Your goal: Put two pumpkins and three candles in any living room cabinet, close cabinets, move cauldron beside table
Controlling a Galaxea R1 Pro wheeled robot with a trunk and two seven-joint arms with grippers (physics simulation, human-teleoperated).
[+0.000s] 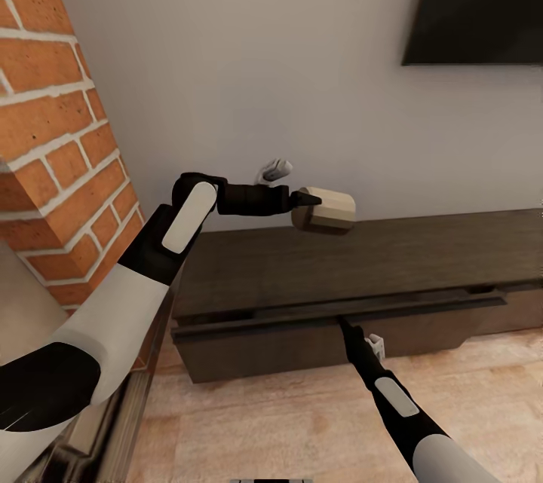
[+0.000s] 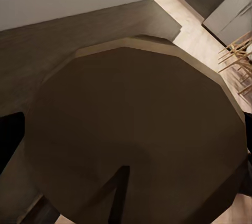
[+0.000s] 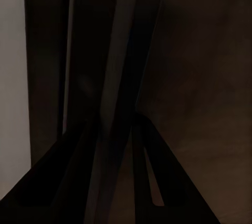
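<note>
Your left pincer (image 1: 311, 200) is clamped on one candle (image 1: 326, 210), carried on its side in the air above the left part of the long dark cabinet (image 1: 302, 264), near the white wall. Your right pincer (image 1: 345, 323) reaches the lip of one cabinet drawer (image 1: 339, 311), which stands slightly pulled out; its fingers (image 3: 149, 182) sit close together along that dark edge, though you cannot tell whether they grip it. Beyond that you have one brick fireplace (image 1: 53, 166) to the left and one black TV (image 1: 479, 1) on the wall.

Even soft head-view light, dim murky right wrist view, slight blur
</note>
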